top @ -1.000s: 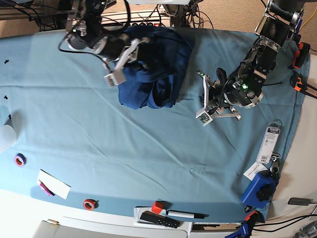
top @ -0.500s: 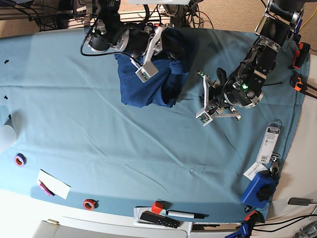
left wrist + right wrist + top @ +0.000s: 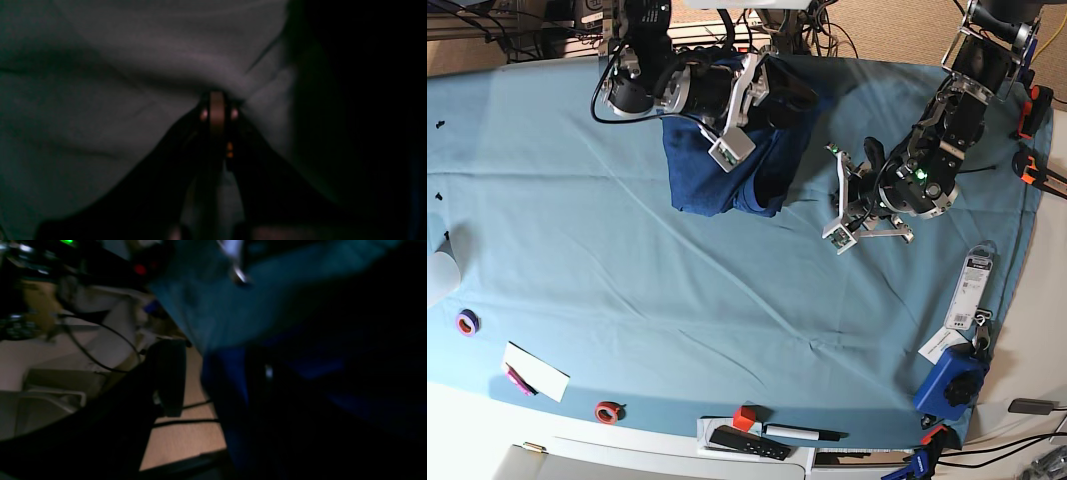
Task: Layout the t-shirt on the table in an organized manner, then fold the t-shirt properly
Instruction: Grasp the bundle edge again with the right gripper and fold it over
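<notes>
Overhead, the t-shirt [image 3: 727, 170] lies bunched in a dark navy heap near the far edge of the table [image 3: 627, 290], which is draped in light teal cloth. The right gripper [image 3: 745, 105] sits over the top of the heap, its white fingers [image 3: 730, 150] reaching across the fabric; its jaws stand apart, and the right wrist view is dark and blurred, showing only blue fabric [image 3: 317, 380] close to the camera and the table's far edge with cables beyond. The left gripper [image 3: 840, 205] hovers over the cloth just beside the t-shirt's heap, apart from it, with its jaws closed; the left wrist view shows the closed tips [image 3: 217, 110] above a fold of the table cloth [image 3: 133, 83]. Along the table's near edge lie a red tape roll [image 3: 607, 411], a small red block [image 3: 744, 417] and a black pen [image 3: 802, 433].
</notes>
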`<move>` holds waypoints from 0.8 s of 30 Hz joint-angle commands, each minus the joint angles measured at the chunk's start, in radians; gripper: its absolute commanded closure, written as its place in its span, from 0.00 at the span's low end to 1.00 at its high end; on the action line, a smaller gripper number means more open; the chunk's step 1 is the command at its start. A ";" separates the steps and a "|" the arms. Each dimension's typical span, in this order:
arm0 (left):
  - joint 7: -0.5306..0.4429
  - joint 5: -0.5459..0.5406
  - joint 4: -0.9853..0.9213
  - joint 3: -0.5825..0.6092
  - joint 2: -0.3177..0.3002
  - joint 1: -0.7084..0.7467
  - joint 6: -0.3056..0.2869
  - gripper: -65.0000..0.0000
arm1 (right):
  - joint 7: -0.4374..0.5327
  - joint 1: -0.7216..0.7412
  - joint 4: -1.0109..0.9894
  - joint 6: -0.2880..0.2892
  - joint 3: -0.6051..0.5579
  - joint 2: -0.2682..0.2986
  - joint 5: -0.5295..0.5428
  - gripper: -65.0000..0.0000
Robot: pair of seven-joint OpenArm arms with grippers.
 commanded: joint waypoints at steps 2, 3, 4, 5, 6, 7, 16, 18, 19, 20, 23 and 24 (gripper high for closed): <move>-0.023 -0.001 0.014 -0.008 -0.005 -0.017 0.000 1.00 | 0.015 0.019 0.017 0.038 -0.004 -0.003 0.090 0.56; -0.024 -0.001 0.014 -0.008 -0.005 -0.017 0.000 1.00 | 0.016 0.027 0.017 0.038 -0.004 -0.003 0.119 0.56; -0.025 0.000 0.014 -0.008 -0.005 -0.017 0.000 1.00 | 0.016 0.037 0.018 0.038 -0.003 -0.003 0.139 0.56; -0.025 -0.001 0.014 -0.008 -0.005 -0.017 0.000 1.00 | 0.019 0.049 0.018 0.038 -0.003 -0.003 0.142 0.56; -0.025 -0.001 0.014 -0.008 -0.005 -0.017 0.000 1.00 | 0.020 0.063 0.018 0.038 -0.003 -0.003 0.138 0.56; -0.025 0.000 0.014 -0.008 -0.005 -0.017 0.000 1.00 | 0.020 0.077 0.018 0.038 -0.003 -0.003 0.124 0.58; -0.026 -0.001 0.014 -0.008 -0.005 -0.016 0.000 1.00 | 0.258 0.124 0.025 -0.021 -0.002 -0.069 -0.267 1.00; -0.029 -0.001 0.014 -0.008 -0.005 -0.017 0.000 1.00 | 0.274 0.124 0.045 -0.056 -0.002 -0.089 -0.328 1.00; -0.031 -0.001 0.014 -0.008 -0.005 -0.016 0.000 1.00 | 0.290 0.124 0.057 -0.074 -0.003 -0.089 -0.348 1.00; -0.031 0.000 0.014 -0.008 -0.005 -0.017 0.000 1.00 | 0.302 0.124 0.071 -0.096 -0.003 -0.089 -0.378 1.00; -0.030 -0.001 0.014 -0.008 -0.005 -0.016 0.000 1.00 | 0.332 0.124 0.115 -0.183 -0.003 -0.089 -0.515 1.00; -0.031 -0.001 0.014 -0.008 -0.005 -0.017 0.000 1.00 | 0.341 0.124 0.127 -0.212 -0.003 -0.088 -0.563 1.00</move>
